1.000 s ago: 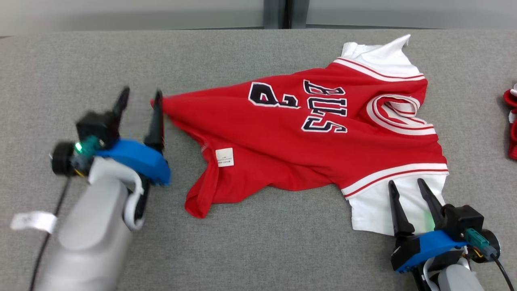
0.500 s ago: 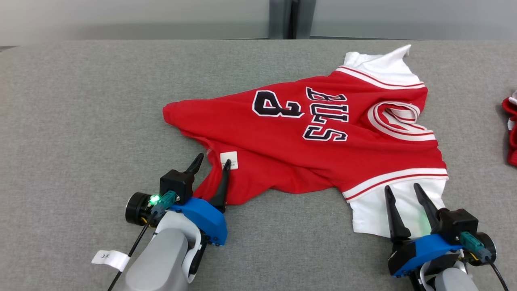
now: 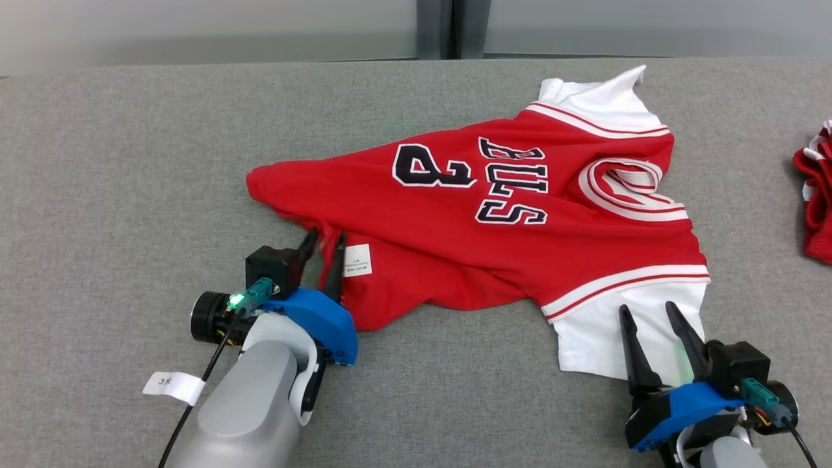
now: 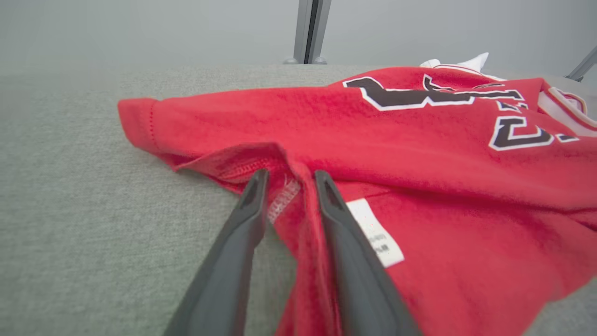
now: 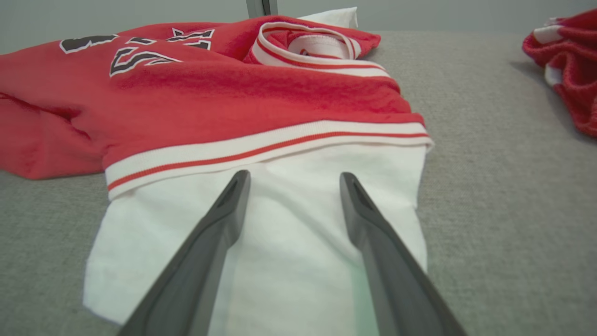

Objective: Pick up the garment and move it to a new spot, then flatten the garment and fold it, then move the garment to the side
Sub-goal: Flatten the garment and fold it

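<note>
A red jersey with dark lettering, white trim and white sleeves lies crumpled on the grey table. My left gripper sits at its near left hem beside the white care label. In the left wrist view the gripper is closing around a raised ridge of red hem cloth. My right gripper rests open over the near white sleeve, its fingers lying apart on the white cloth.
Another red and white bundle of cloth lies at the table's right edge, also in the right wrist view. Bare grey table spreads to the left and along the front. A pale wall runs behind the table.
The left gripper swung from the jersey's far left corner to the near hem by the label, and its fingers are closing around a fold there. The right gripper stayed put. The camera shifted slightly.
</note>
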